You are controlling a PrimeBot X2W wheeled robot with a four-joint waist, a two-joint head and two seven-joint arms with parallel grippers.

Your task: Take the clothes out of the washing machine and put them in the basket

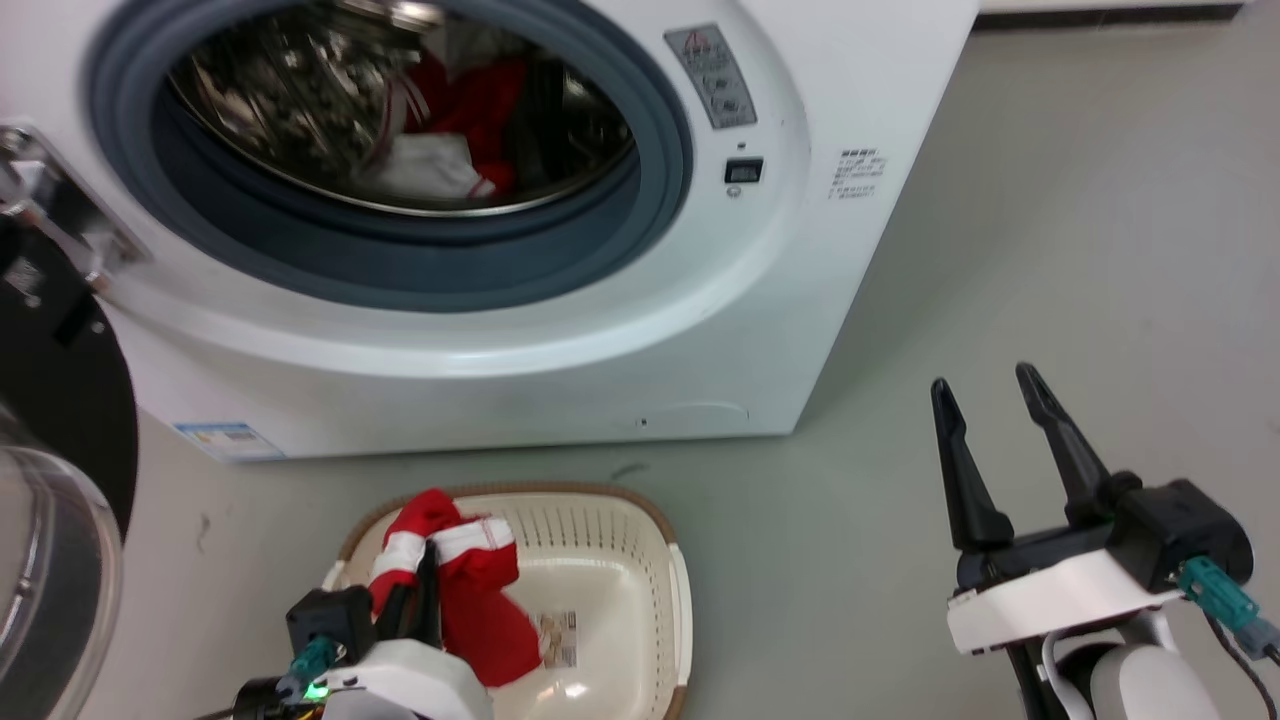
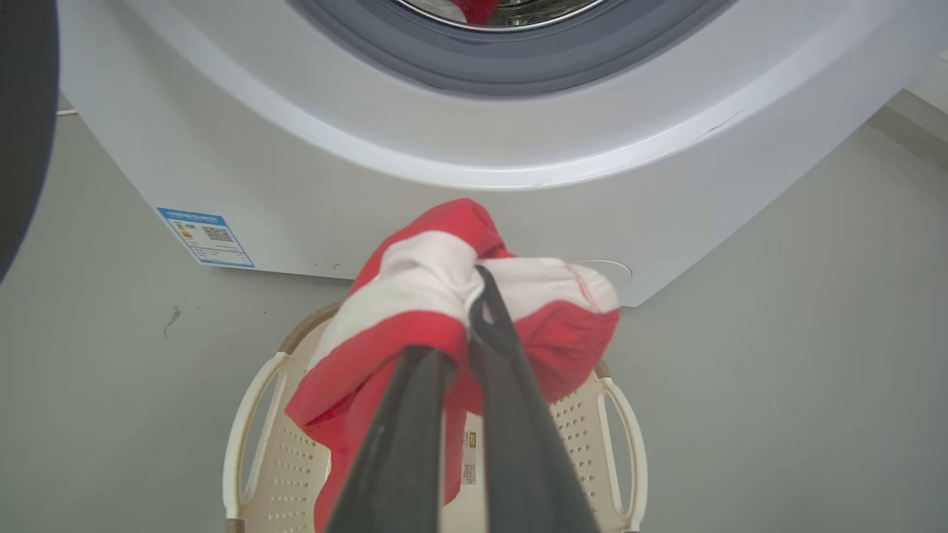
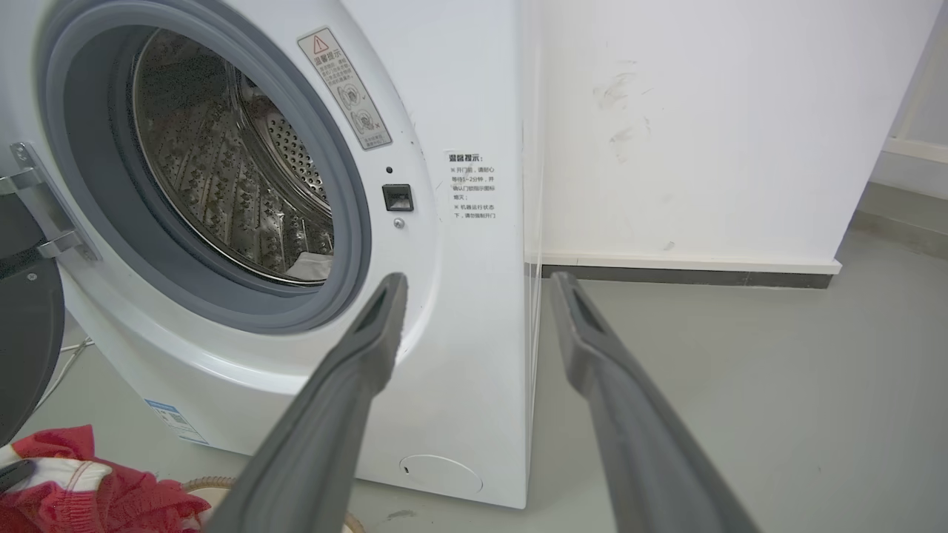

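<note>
A red garment (image 1: 485, 610) with white stripes hangs pinched between the closed fingers of the left gripper (image 1: 418, 575). Its folds bunch over both fingertips and its tail trails down below them into the basket (image 1: 640, 555); whether the cloth touches the bottom cannot be told. The cream, brown-rimmed basket sits on the floor directly beneath the left jaws, with a printed label (image 1: 560, 638) on its bottom just beside the hanging cloth. Ahead of those jaws and above them, the washing machine (image 1: 520, 390) stands with its porthole uncovered. More clothes (image 1: 455, 125), red with a white panel, lie low in the steel drum (image 1: 270, 95), well beyond the fingertips and inside the grey seal (image 1: 450, 275). The black-framed glass door (image 1: 55, 420) is swung out to the left of the left jaws. A blue energy sticker (image 1: 228, 438) marks the cabinet's lower front, ahead of the basket's far rim.

The right gripper (image 1: 983, 380) holds nothing. Its two dark fingers are spread wide apart over bare grey floor (image 1: 1050, 230), well to the right of the basket. Seen from the right wrist, the machine's front right corner falls between those parted fingers, with the porthole off to their left, a warning sticker (image 3: 344, 89) beside the seal, and a white wall (image 3: 703, 126) beyond to the right. The held garment shows at that view's lower left, low beside the left finger.
</note>
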